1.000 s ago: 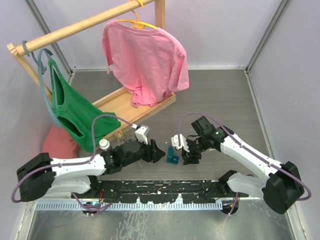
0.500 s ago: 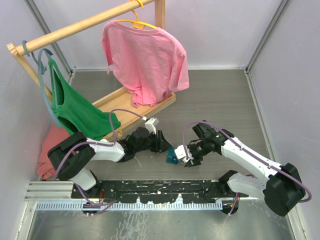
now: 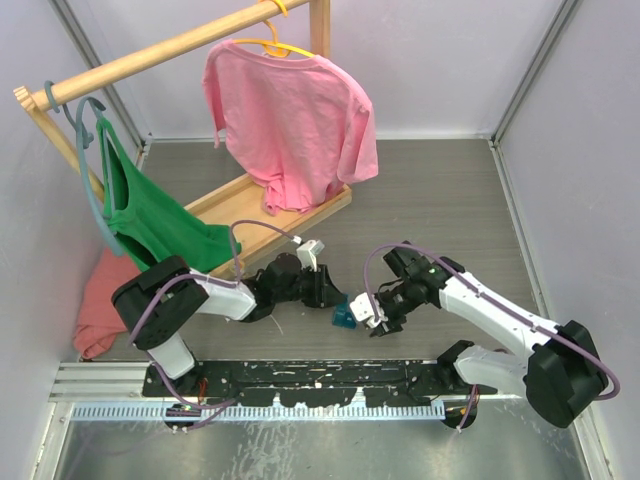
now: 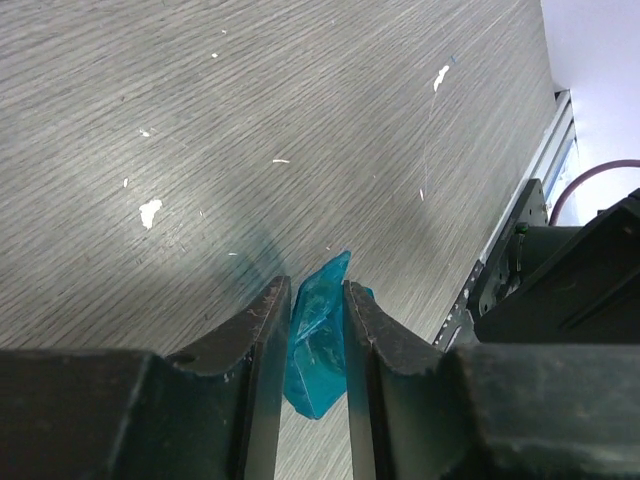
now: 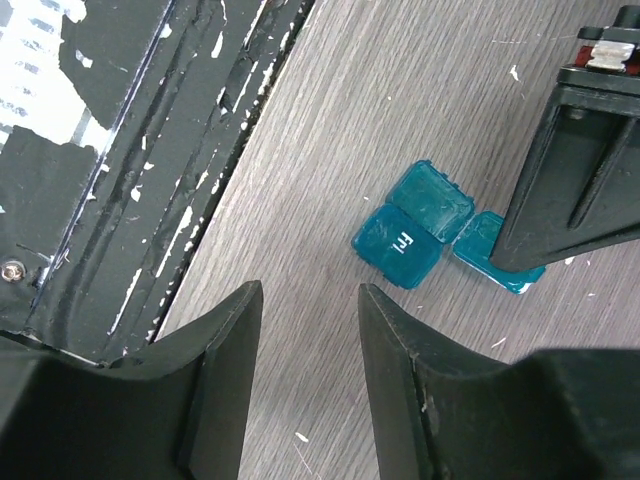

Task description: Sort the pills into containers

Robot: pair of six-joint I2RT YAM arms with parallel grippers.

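Note:
Two small teal containers (image 3: 343, 315) lie together on the grey table near its front edge. In the right wrist view one (image 5: 400, 245) has a lid marked with a single letter and a second lid raised behind it; the other container (image 5: 480, 245) lies to its right, partly under the left gripper's dark fingers (image 5: 570, 180). My left gripper (image 3: 328, 293) is shut on a teal container (image 4: 318, 340), which fills the gap between its fingers (image 4: 255, 340). My right gripper (image 3: 372, 320) is open and empty, low over the table just right of the containers. No pills are discernible.
A wooden clothes rack (image 3: 260, 215) stands at the back left with a pink shirt (image 3: 290, 120) and a green garment (image 3: 150, 215). A pink cloth (image 3: 100, 290) lies at the far left. The black mounting rail (image 3: 320, 380) runs along the near edge, close to my right gripper (image 5: 305, 290).
The left arm has swung round and reached right, bringing its gripper onto the teal containers. My right gripper has dropped lower and closer to them.

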